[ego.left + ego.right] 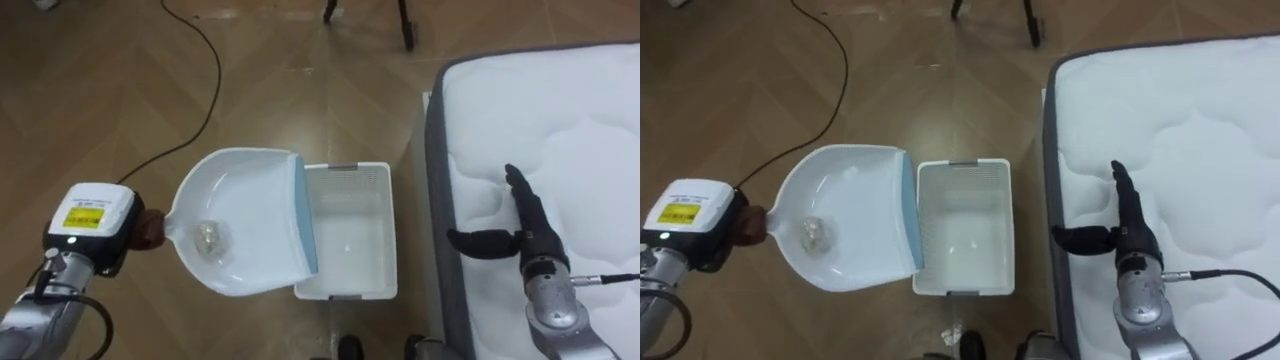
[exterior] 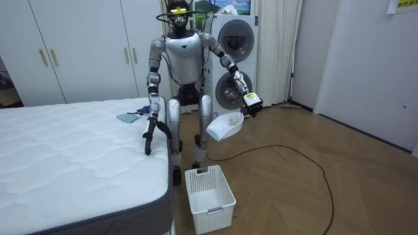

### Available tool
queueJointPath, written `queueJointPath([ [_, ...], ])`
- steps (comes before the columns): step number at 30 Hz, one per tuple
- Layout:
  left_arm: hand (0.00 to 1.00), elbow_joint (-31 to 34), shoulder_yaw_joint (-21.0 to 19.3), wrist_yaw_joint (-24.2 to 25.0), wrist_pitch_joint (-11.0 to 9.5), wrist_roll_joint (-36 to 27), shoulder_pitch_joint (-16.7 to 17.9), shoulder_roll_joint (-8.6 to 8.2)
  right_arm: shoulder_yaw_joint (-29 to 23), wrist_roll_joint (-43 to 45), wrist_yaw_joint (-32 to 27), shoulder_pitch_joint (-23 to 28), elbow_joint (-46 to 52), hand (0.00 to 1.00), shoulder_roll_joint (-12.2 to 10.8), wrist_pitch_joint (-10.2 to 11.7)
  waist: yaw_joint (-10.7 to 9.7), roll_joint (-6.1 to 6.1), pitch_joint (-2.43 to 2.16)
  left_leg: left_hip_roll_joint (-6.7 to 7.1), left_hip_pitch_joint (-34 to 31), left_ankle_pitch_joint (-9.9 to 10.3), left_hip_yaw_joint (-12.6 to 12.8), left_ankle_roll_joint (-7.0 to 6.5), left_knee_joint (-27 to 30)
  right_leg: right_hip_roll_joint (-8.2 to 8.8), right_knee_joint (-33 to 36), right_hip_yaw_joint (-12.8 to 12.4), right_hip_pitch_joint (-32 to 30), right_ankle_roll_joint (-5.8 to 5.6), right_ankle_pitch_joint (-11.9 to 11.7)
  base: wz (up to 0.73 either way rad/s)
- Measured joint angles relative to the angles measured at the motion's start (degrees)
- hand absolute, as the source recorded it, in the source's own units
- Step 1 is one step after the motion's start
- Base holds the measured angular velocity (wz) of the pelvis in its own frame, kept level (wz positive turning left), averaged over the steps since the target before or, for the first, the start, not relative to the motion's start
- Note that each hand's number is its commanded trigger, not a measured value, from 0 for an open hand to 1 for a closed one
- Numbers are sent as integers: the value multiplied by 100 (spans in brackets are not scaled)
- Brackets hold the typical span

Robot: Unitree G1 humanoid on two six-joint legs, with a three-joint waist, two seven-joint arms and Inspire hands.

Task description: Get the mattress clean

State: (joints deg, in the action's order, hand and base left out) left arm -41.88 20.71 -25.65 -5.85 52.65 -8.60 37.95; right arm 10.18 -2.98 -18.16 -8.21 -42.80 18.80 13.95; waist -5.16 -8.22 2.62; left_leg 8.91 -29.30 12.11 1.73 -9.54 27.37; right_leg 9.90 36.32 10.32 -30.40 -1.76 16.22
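My left hand [image 1: 148,228] is shut on the handle of a white dustpan [image 1: 245,215] with a blue lip, mostly hidden under its white wrist box. The pan hangs above the floor, its lip over the left rim of a white basket [image 1: 385,230]. A small crumpled scrap [image 1: 209,238] lies in the pan near the handle. My right hand [image 1: 528,225] is open, fingers straight and thumb out, just above the left edge of the white mattress [image 1: 560,110]. In the room view I stand at the bed's corner with the basket [image 2: 209,196] at my feet.
A flat blue-grey item [image 2: 126,117] and a small dark blue thing [image 2: 142,110] lie on the bed's far side. Stacked washing machines [image 2: 232,39] and wardrobes stand behind me. A scrap of paper [image 1: 951,335] lies on the wooden floor by the basket.
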Motion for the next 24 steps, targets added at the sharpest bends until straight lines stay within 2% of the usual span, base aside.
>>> queueJointPath([
  [3, 100, -4, 208, 1, 142, -28, -1, 20, 152, -22, -115, 0, -2, 0, 12, 36, -18, -18, -2, 3, 1, -3, 48, -4, 42, 21, 111, -38, -67, -3, 7, -3],
  [7, 100, -94, 495, 1, 152, -74, 23, 77, 287, -16, -168, -47, -35, 0, 32, 50, -71, -58, -1, 3, 65, -3, 124, -4, 24, 43, 134, -56, -40, -3, 20, -7],
  [15, 100, -458, 561, 40, 180, -75, 36, 79, 462, 34, -204, -68, -109, 0, 145, 134, -63, -115, -3, 2, 71, -3, 123, -4, -30, -20, 130, -183, -56, 2, 36, -1],
  [24, 100, -473, 718, 182, 212, -78, 28, 103, 669, 27, -422, -64, -116, 0, 156, 153, -73, -122, -6, 0, 71, -3, 124, -3, -28, -16, 122, -175, -44, 2, 38, 0],
])
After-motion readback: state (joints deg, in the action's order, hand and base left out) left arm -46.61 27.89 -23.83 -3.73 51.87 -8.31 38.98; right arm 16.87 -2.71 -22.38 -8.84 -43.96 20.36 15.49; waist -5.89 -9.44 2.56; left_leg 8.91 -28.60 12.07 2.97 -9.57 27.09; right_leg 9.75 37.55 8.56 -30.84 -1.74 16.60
